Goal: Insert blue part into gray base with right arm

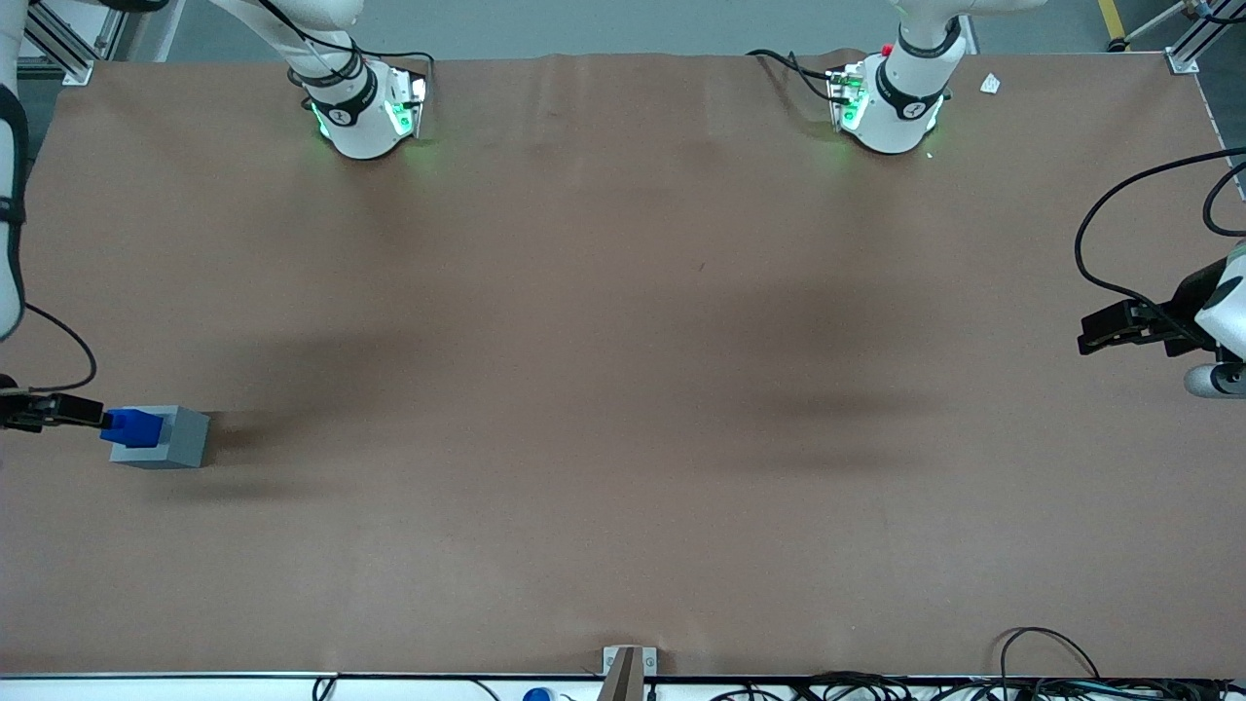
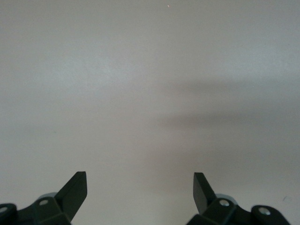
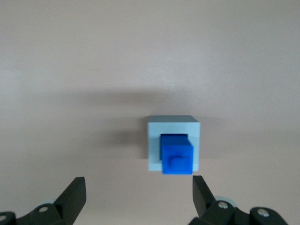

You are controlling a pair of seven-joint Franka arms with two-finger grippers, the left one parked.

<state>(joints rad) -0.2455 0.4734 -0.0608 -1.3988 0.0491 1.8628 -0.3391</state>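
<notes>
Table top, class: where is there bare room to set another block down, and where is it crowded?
Bare brown table stretches from the gray base toward the parked arm's end, and nearer the front camera. The only crowded spot is the working arm's end: the blue part sits in the base, and the open gripper hangs above, apart.

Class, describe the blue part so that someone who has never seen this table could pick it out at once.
On the brown table, look toward the working arm's end, where a light gray base stands. The blue part sits in the base's top and sticks up out of it, with the open gripper above, apart from it. It is the only bright blue block there, narrower than the gray base.
</notes>
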